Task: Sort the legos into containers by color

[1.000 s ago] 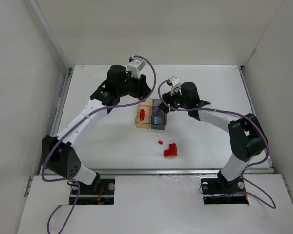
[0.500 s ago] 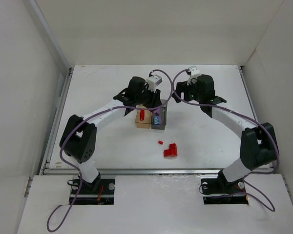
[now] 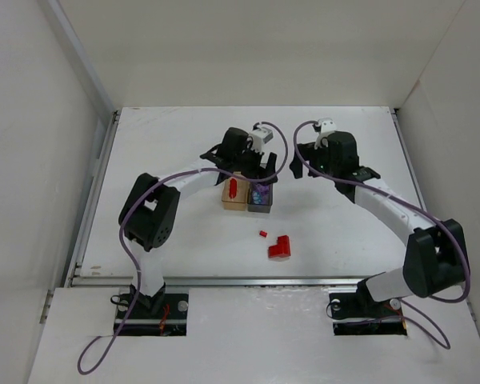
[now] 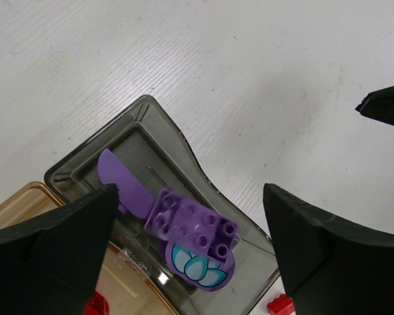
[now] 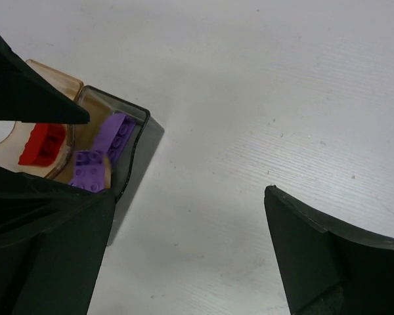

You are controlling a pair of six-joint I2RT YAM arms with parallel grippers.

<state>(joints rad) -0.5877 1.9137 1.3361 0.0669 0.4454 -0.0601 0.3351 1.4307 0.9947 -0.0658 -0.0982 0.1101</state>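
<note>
Two containers stand side by side mid-table: an orange-tan bin (image 3: 234, 194) holding a red lego (image 3: 233, 189) and a smoky grey bin (image 3: 261, 198) holding light purple legos (image 3: 260, 194). My left gripper (image 3: 260, 165) hovers open over the grey bin; its wrist view shows a studded purple brick (image 4: 192, 228) on a round purple piece inside the grey bin (image 4: 85, 164), free between the fingers (image 4: 52, 256). My right gripper (image 3: 320, 160) is open over bare table right of the bins, gripper (image 5: 189, 193) empty. A red L-shaped lego (image 3: 279, 248) and a tiny red one (image 3: 262, 234) lie nearer the front.
White walls enclose the table on the left, back and right. In the right wrist view, the left gripper's dark finger (image 5: 26, 85) overlaps the orange bin (image 5: 49, 75) beside the grey bin (image 5: 131, 125). A red piece (image 4: 280, 305) lies just outside the grey bin.
The left gripper swung right to above the grey bin and opened; a purple brick now lies free below it. The right gripper drew back right from the bin and opened wider.
</note>
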